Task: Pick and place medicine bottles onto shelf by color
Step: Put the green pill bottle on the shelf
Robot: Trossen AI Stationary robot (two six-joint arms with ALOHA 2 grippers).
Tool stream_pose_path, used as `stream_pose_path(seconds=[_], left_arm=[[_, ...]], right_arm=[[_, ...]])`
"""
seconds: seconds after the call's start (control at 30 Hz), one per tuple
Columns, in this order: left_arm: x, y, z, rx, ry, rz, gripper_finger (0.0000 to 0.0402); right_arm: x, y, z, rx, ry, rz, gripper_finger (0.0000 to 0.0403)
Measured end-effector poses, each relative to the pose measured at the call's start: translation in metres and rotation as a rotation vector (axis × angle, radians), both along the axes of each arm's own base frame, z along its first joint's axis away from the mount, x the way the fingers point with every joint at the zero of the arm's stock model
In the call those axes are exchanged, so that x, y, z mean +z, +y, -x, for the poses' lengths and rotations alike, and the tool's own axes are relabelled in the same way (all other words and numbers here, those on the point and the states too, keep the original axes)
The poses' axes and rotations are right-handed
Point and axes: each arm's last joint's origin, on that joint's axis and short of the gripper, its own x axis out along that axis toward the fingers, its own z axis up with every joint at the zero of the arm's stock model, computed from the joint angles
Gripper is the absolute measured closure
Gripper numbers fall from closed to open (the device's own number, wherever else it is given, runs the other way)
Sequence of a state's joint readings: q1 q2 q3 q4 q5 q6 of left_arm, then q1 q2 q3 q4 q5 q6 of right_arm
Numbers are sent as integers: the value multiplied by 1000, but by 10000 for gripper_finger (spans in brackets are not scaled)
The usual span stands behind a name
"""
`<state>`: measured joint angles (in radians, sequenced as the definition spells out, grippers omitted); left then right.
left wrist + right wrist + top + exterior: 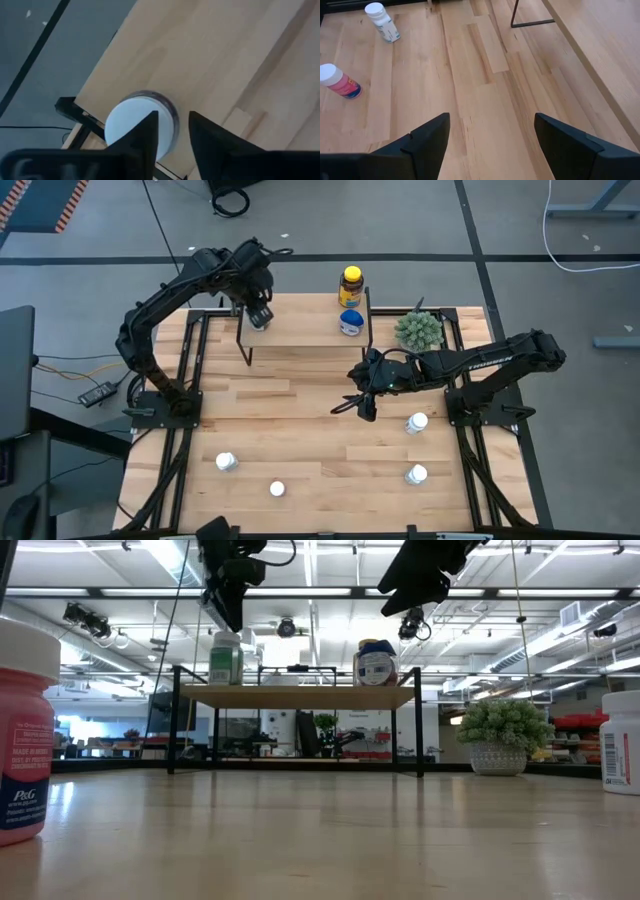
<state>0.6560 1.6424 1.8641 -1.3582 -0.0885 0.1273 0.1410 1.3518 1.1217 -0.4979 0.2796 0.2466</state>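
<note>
Risk: white-capped bottle near shelf's edge, upper left of the high view.
Shelf (300,330) bears white-capped bottle (259,318); left pincer (258,308) above it, grip unclear, could tip it. Right pincer (366,402) apart mid-counter (300,440).
</note>
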Motion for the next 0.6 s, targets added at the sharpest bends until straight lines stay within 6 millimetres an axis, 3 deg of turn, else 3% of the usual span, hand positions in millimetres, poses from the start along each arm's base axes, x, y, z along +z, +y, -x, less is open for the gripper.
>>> stream_pose_path(seconds=[0.23, 0.4, 0.6], left_arm=[[10, -6, 0, -35, 4, -15, 311], [43, -19, 3, -54, -77, -75, 295], [83, -52, 18, -137, -286, -163, 295]], right_arm=[[0, 0, 0, 2, -2, 2, 105], [6, 0, -5, 16, -71, 28, 105], [13, 1, -10, 52, -155, 73, 105]])
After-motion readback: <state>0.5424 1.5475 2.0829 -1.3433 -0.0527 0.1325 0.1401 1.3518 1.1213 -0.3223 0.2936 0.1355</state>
